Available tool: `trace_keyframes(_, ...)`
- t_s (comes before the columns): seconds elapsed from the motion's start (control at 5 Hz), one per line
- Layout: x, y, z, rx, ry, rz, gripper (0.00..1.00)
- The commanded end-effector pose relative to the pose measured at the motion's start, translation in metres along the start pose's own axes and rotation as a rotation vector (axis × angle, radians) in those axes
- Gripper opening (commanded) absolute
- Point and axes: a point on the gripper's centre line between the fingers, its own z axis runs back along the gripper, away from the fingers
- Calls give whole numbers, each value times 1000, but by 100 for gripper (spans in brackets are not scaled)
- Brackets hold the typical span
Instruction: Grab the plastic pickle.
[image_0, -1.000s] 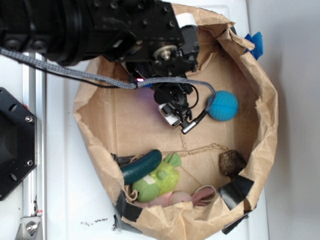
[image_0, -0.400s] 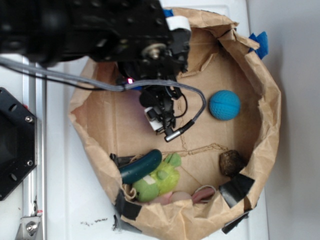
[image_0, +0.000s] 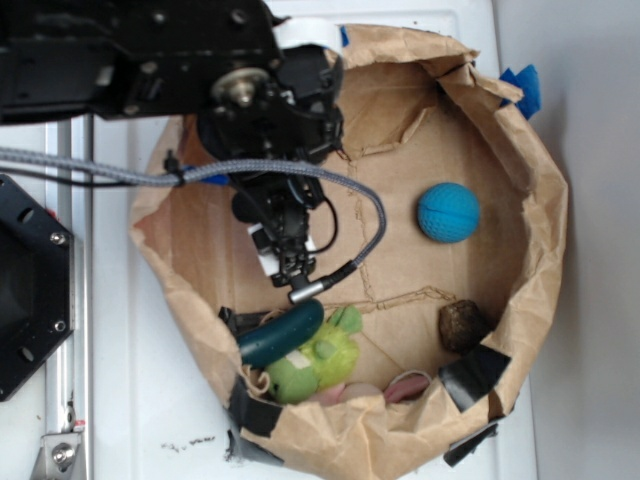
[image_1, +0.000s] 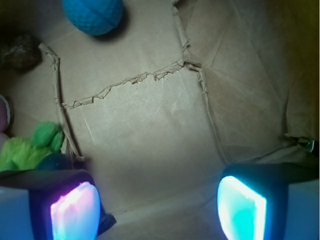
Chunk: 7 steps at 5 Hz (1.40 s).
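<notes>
No readable writing or brand marks in either view. Gripper (image_0: 290, 272) hangs center-left in exterior view, just above the plastic pickle (image_0: 281, 333); jaws spread wide, nothing between them, per wrist view w/ glowing pads (image_1: 75, 210) far apart. Pickle lies lower left inside the brown paper bag (image_0: 540, 240), touching the lime plush toy (image_0: 318, 357); its left end partly hidden by bag rim. In wrist view only a dark sliver shows by the left pad. Blue ball (image_0: 448, 212) sits right of center; dark brown lump (image_0: 463, 326) lower right, hard to ID.
</notes>
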Motion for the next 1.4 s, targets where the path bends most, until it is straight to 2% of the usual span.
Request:
trace_keyframes(0.0, 0, 23, 11, 9, -5, -18, 100)
trace_keyframes(0.4, -1, 23, 18, -24, -63, -74, 100)
trace_keyframes(0.6, 12, 11, 21, -50, -121, -23, 100)
trace_keyframes(1.0, 36, -8, 17, -111, -163, 31, 100)
trace_keyframes(1.2, 38, -12, 6, -104, -194, 26, 100)
